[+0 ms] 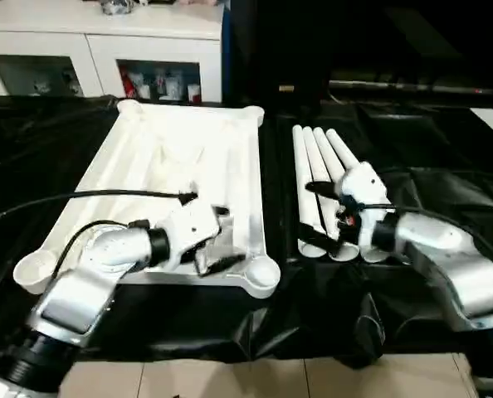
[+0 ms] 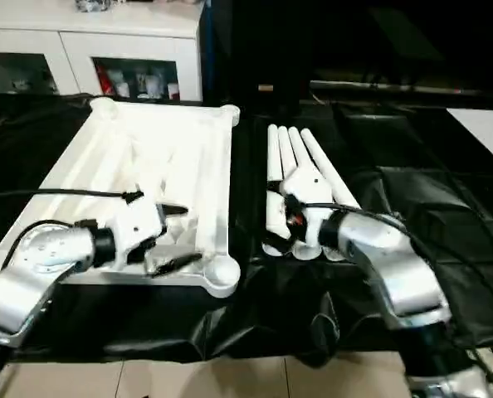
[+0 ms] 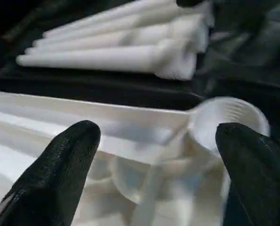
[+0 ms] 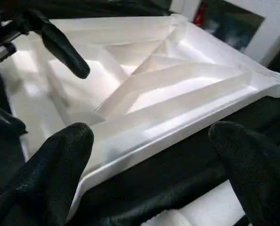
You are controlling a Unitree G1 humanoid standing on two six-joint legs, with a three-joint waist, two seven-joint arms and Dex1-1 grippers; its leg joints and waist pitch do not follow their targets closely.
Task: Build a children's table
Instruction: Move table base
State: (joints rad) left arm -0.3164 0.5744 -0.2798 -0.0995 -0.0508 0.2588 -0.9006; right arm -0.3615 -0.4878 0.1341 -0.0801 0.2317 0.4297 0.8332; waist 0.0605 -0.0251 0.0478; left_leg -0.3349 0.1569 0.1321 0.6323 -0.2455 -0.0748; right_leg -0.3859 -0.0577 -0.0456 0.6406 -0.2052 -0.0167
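Note:
The children's table top (image 1: 172, 141) lies upside down on black cloth, ribbed underside up, with round sockets at its corners. Its legs (image 1: 317, 157), white tapered tubes, lie side by side just to the right of it. My left gripper (image 1: 223, 239) hovers open over the top's near right part, close to the near right corner socket (image 3: 229, 115). Nothing is between its fingertips (image 3: 60, 165). My right gripper (image 1: 317, 215) stands open over the near ends of the legs and holds nothing. The right wrist view looks across to the top's rim (image 4: 177, 80).
A white cabinet (image 1: 105, 50) with glass doors stands behind the table top at the back left. Black cloth (image 1: 313, 307) covers the work surface, crumpled at the front. Light floor tiles (image 1: 230, 377) show past its near edge.

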